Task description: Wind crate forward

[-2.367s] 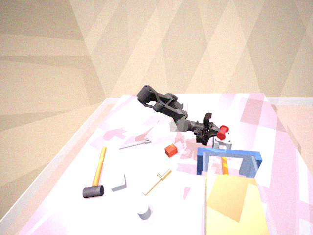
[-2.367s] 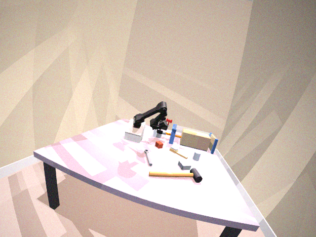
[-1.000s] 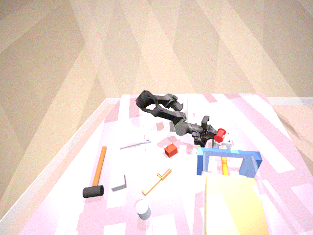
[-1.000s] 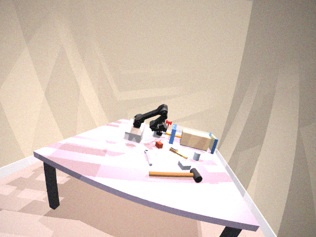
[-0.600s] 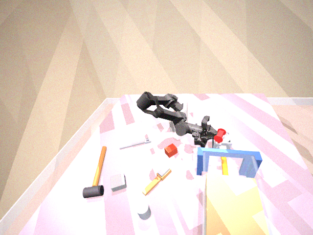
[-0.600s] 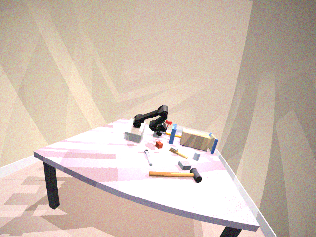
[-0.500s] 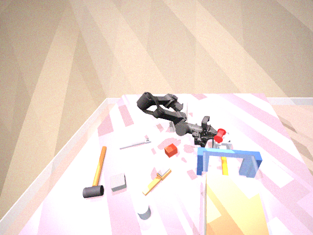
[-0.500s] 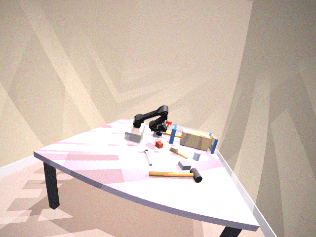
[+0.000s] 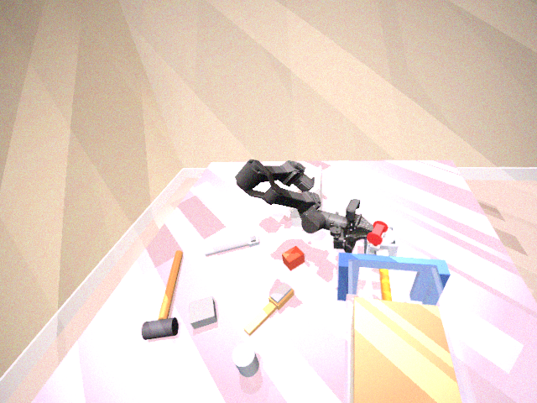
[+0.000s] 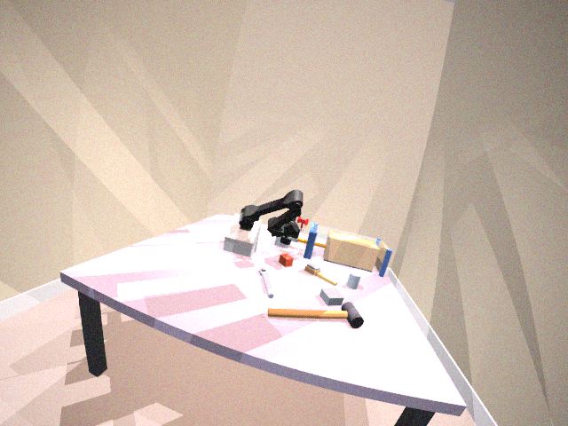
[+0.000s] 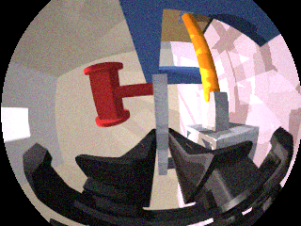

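Observation:
The winch handle, with a red knob (image 9: pixel 377 232) (image 10: pixel 302 222) (image 11: pixel 107 94) and a grey bar (image 11: pixel 161 105), is held in my gripper (image 11: pixel 161 132) (image 9: pixel 368 231). The gripper is shut on the bar, with the knob beyond the fingertips. The grey winch (image 9: pixel 391 250) (image 11: pixel 235 135) is just below and beside the fingers; whether the square key is in its hole is hidden. An orange-yellow strap (image 9: pixel 385 284) (image 11: pixel 202 54) runs from the winch through the blue frame (image 9: pixel 390 261) (image 10: pixel 311 240). The tan crate (image 9: pixel 403 347) (image 10: pixel 351 250) sits flat behind it, with a gap between.
To the side lie a red block (image 9: pixel 293 258) (image 10: pixel 286 260), a brush (image 9: pixel 268 310), a grey wrench-like tool (image 9: pixel 232 245), a grey block (image 9: pixel 202 312), a grey cylinder (image 9: pixel 246 360) and a mallet (image 9: pixel 160 328) (image 10: pixel 352 314). The blue frame stands close to the gripper.

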Robot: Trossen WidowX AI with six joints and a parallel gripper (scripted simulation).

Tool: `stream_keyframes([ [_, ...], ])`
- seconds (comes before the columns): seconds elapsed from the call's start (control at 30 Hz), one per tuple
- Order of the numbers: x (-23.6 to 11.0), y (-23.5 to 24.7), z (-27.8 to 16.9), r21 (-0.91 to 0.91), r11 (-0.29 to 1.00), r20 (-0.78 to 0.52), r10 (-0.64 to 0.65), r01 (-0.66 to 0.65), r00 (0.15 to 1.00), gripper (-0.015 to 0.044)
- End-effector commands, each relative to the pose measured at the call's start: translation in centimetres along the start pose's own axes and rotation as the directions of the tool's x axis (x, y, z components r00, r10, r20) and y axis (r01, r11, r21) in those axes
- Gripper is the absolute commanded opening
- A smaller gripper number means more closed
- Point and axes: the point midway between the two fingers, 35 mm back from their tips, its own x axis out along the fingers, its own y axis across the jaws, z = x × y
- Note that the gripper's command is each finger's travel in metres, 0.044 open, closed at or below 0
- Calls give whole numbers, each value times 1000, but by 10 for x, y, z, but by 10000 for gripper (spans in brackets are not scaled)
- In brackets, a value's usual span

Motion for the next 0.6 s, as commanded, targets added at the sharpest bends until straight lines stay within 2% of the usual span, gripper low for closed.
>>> stream_keyframes([
  [0.0, 0, -1, -2, 4, 1000, -2, 3, -3, 1000, 0],
  [0.3, 0, -2, -2, 0, 1000, 1, 0, 0, 1000, 0],
  [0.57, 0, -2, -1, 1, 1000, 2, -2, 2, 1000, 210],
])
